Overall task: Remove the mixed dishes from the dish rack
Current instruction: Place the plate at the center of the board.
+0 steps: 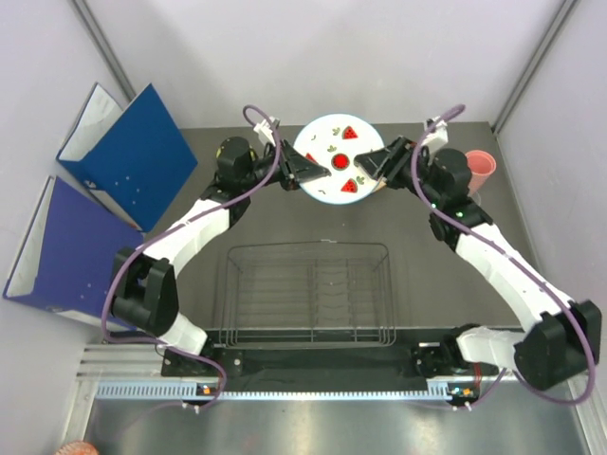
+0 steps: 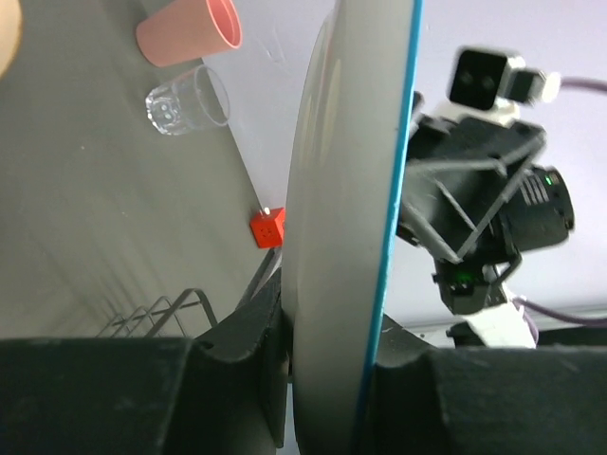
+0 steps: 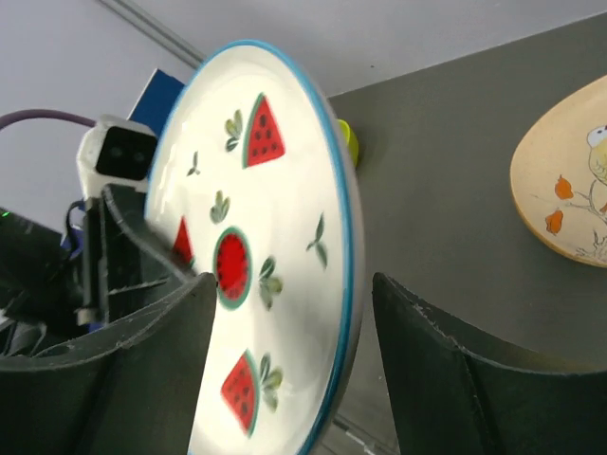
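The white plate with watermelon marks is held on edge above the far middle of the table. My left gripper is shut on its left rim; in the left wrist view the plate stands edge-on between the jaws. My right gripper is open around the plate's right rim, its fingers apart from it. The black wire dish rack holds nothing. The pink cup, the glass tumbler, the orange-tan plate and the lime-green bowl are on the table.
Blue ring binders lie at the left. A small orange-red block sits by the right wall. The grey walls close in the table at the back and both sides.
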`<state>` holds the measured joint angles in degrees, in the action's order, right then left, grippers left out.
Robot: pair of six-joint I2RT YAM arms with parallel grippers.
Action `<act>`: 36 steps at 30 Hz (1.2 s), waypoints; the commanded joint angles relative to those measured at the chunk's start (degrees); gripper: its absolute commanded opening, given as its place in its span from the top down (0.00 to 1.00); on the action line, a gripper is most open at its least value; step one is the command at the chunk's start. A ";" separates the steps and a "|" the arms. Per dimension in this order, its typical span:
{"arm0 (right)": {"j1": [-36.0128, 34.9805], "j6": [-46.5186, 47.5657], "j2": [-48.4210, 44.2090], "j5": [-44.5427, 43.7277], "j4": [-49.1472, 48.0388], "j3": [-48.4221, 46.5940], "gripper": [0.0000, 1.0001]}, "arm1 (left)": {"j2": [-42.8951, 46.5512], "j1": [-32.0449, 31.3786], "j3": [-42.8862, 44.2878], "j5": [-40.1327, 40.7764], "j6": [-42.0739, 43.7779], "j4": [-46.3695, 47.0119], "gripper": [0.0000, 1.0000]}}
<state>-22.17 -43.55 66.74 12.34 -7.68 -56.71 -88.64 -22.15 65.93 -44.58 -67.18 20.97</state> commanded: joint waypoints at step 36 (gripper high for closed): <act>-2.79 -3.82 16.99 5.06 -5.15 -14.46 1.00 | 27.71 2.38 -0.61 56.51 22.97 -21.42 0.01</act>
<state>-24.62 -44.80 76.79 15.94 -7.11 -62.41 -70.57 -19.79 70.65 -7.20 -46.68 -0.75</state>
